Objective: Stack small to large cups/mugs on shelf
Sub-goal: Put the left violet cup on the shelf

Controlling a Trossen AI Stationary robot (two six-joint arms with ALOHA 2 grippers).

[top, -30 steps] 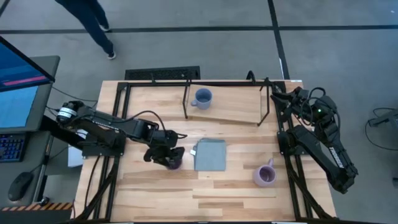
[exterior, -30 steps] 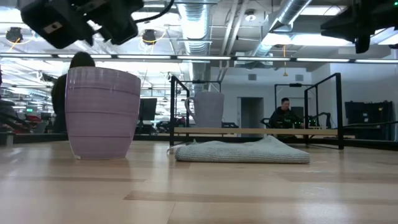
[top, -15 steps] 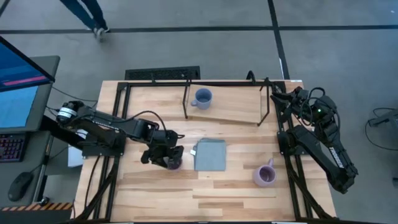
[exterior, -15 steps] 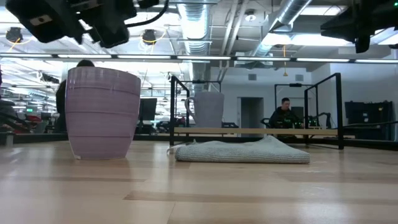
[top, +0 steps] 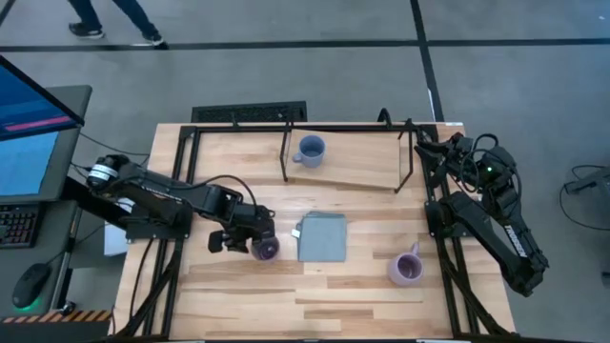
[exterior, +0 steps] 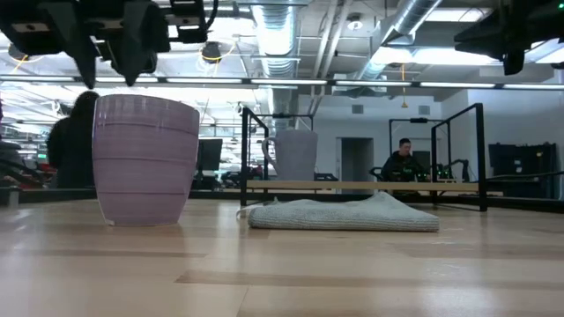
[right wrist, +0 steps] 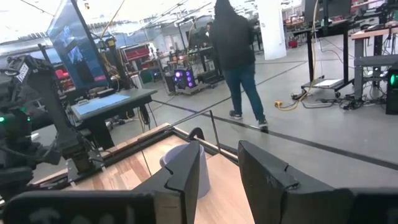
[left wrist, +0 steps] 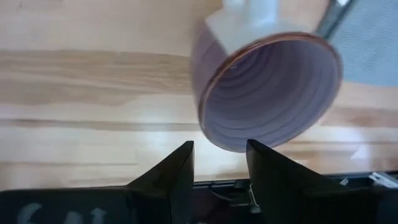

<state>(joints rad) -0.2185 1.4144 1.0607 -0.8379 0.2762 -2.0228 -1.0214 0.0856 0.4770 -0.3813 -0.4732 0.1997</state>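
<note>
Left tool [top: 250,245] is hovering part-open, gripping nothing, with the purple mug [top: 266,249] upright on the tabletop [top: 362,286] just beside it, fingers [left wrist: 176,180] seemingly lining up on its rim.

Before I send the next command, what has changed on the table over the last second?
The left pincer drew back toward its own side beside the purple mug, its fingers closing in though still apart, above and just short of the near rim without gripping. That mug has not moved. The blue mug on the shelf, the grey cloth, the second purple mug and the right pincer stayed put.
</note>
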